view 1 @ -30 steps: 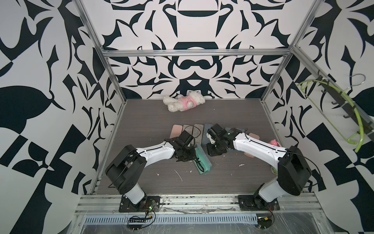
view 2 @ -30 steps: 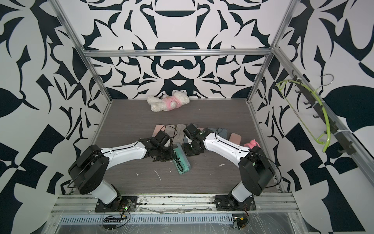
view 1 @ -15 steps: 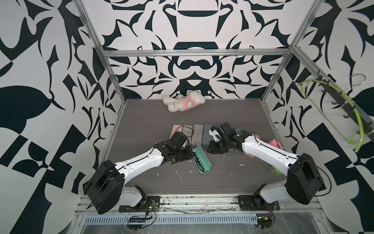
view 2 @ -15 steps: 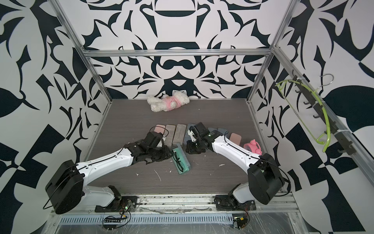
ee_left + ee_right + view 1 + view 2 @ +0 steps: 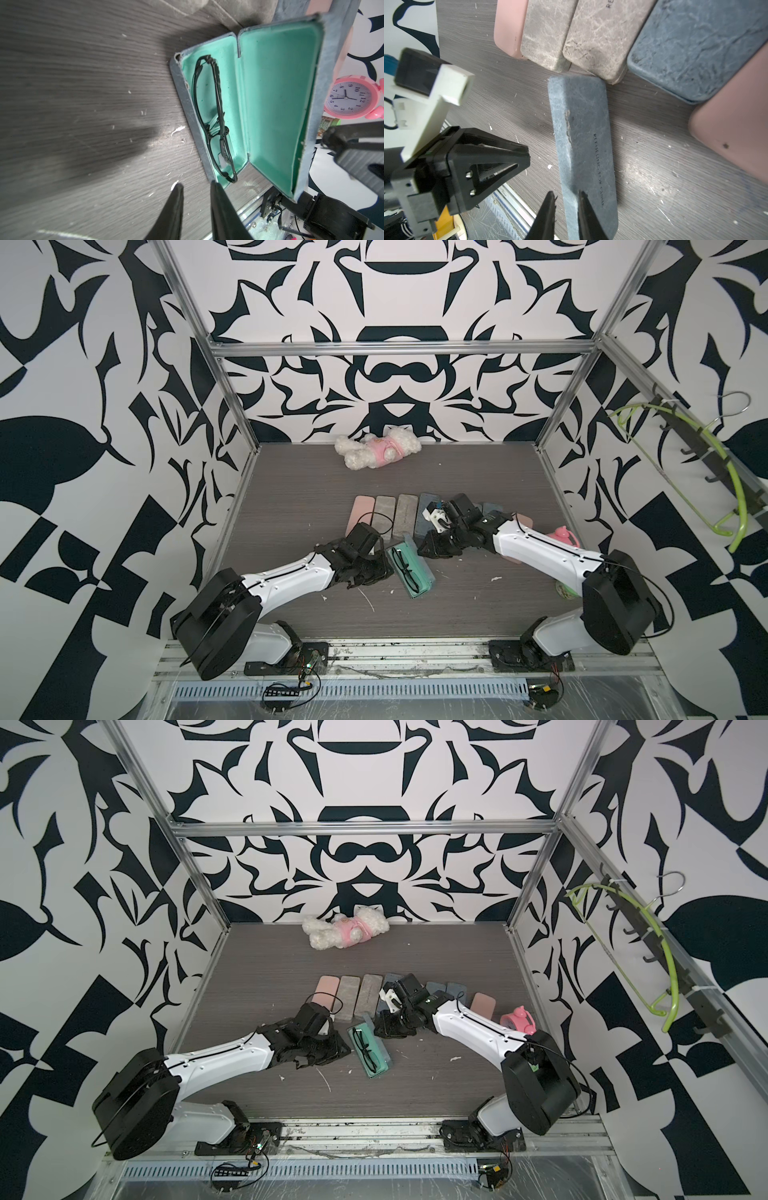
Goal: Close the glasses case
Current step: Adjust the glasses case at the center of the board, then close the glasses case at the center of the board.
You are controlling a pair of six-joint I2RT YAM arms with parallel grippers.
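The glasses case (image 5: 409,570) lies open on the table (image 5: 457,605), just on the robot's side of the row of closed cases (image 5: 405,514), its far corner almost against that row. It is judged light and rigid, so liable to slide when pushed. The upright hinged lid (image 5: 276,104) is best pressed at its free long rim, with the base braced. The black glasses (image 5: 216,116) lie inside.

The left gripper (image 5: 196,185) is nearly clenched on nothing. The right gripper (image 5: 565,193) is just behind the lid's rim, not gripping it.

A pink alarm clock (image 5: 562,537) at the row's right end and a plush toy (image 5: 376,451) well beyond the row are clear of the work. Only the row itself crowds the lid's back.
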